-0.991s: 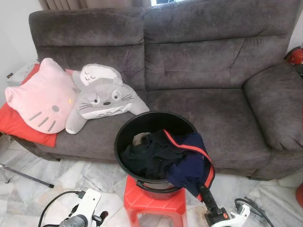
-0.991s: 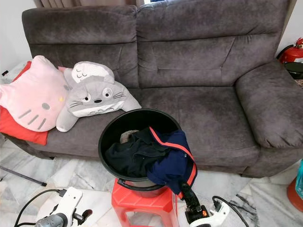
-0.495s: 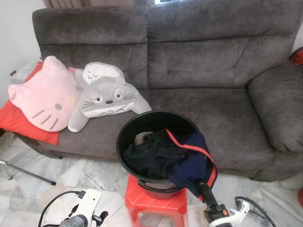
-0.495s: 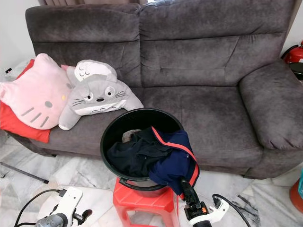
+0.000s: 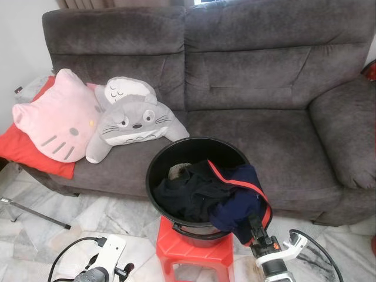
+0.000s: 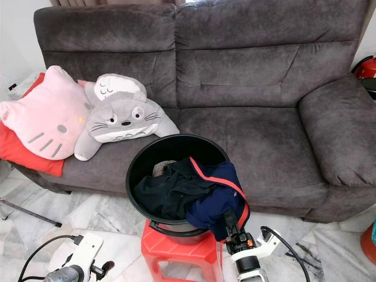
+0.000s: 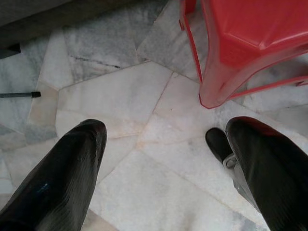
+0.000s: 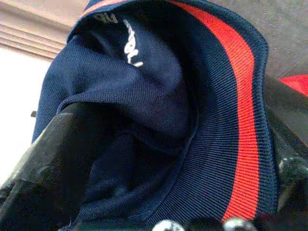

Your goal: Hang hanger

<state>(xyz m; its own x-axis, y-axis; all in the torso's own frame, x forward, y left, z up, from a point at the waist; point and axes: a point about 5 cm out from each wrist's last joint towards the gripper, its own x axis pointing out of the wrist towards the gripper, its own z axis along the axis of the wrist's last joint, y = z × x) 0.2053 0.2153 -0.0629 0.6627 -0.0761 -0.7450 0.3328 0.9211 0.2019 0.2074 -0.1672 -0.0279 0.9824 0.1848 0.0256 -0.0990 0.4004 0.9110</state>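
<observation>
I have the right end effector (image 5: 254, 222) at the navy garment (image 5: 238, 202), which hangs over the bucket (image 5: 157, 170) rim at five o'clock; its fingers stand apart around the red-striped hem; the left end effector (image 7: 163, 159) idles wide open, empty; I see no hanger, so I judge next I close and lift.

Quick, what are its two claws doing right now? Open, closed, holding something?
Left gripper: open, holding nothing, pointing down at the marble floor.
Right gripper: open, its fingers on either side of the navy garment hanging over the bucket; not clamped yet.

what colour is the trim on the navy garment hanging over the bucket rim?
Red trim on the navy garment; clearest in the right wrist view.
</observation>
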